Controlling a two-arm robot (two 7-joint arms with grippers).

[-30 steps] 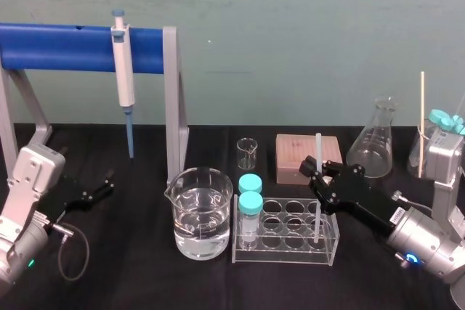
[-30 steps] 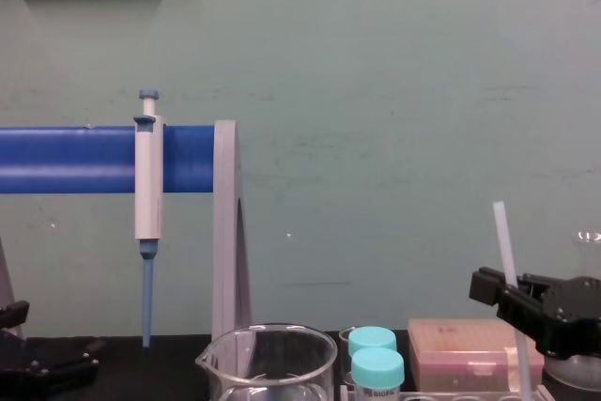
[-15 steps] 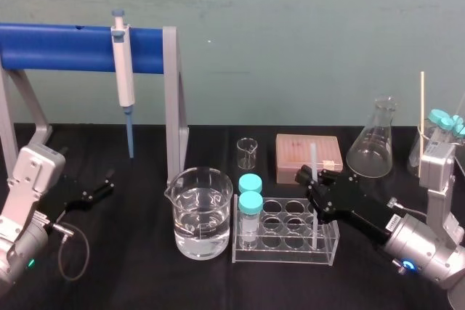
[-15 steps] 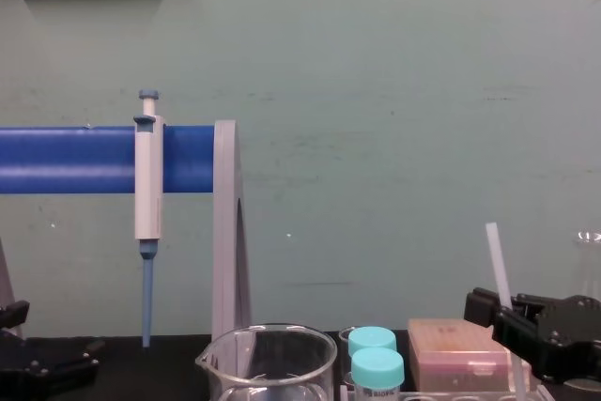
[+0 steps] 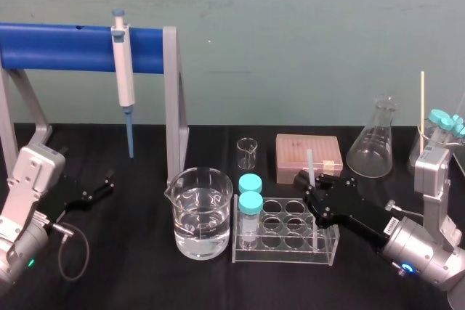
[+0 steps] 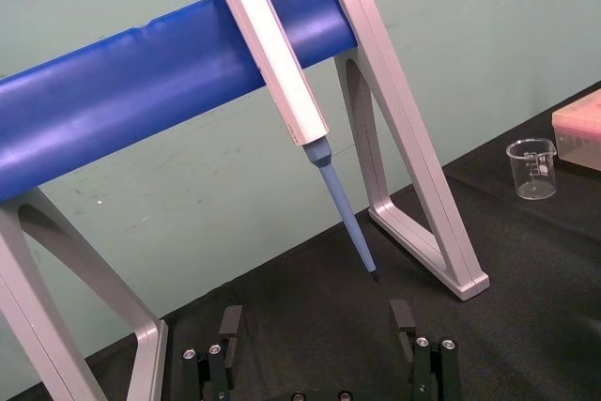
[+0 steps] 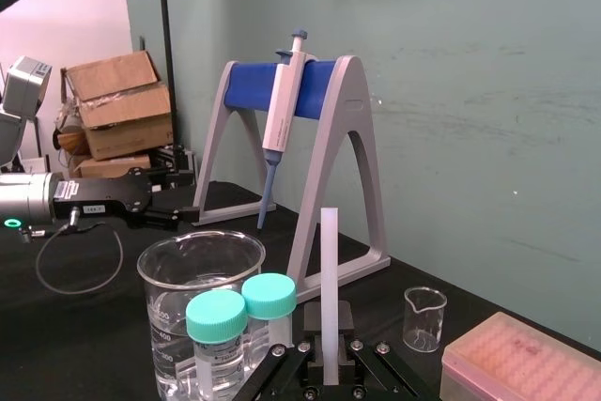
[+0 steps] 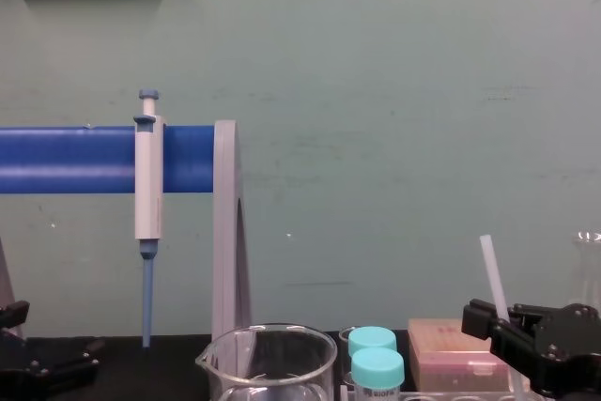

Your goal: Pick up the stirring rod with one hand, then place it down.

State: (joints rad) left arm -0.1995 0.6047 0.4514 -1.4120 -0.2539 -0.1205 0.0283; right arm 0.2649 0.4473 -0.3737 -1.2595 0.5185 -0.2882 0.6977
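The stirring rod (image 5: 310,165) is a thin translucent white stick standing almost upright, with my right gripper (image 5: 313,184) shut on its middle. Its lower end reaches down into a right-hand well of the clear test-tube rack (image 5: 287,236). From the side, the stirring rod (image 8: 490,269) leans slightly and rises above the black right gripper (image 8: 505,326). The right wrist view has the stirring rod (image 7: 330,269) rising straight up from between the jaws. My left gripper (image 5: 102,185) rests open at the table's left; its fingers (image 6: 230,324) stand wide apart with nothing between them.
A large beaker (image 5: 202,212) of water stands left of the rack, and two teal-capped tubes (image 5: 250,194) sit in the rack's left wells. Behind are a small beaker (image 5: 247,152), a pink tip box (image 5: 309,154) and a conical flask (image 5: 374,143). A pipette (image 5: 123,78) hangs on the blue stand (image 5: 65,47).
My right gripper has come down and slightly towards the left with the stirring rod, so the rod's top sits lower and its lower end goes deeper into the rack. The left arm has stayed still.
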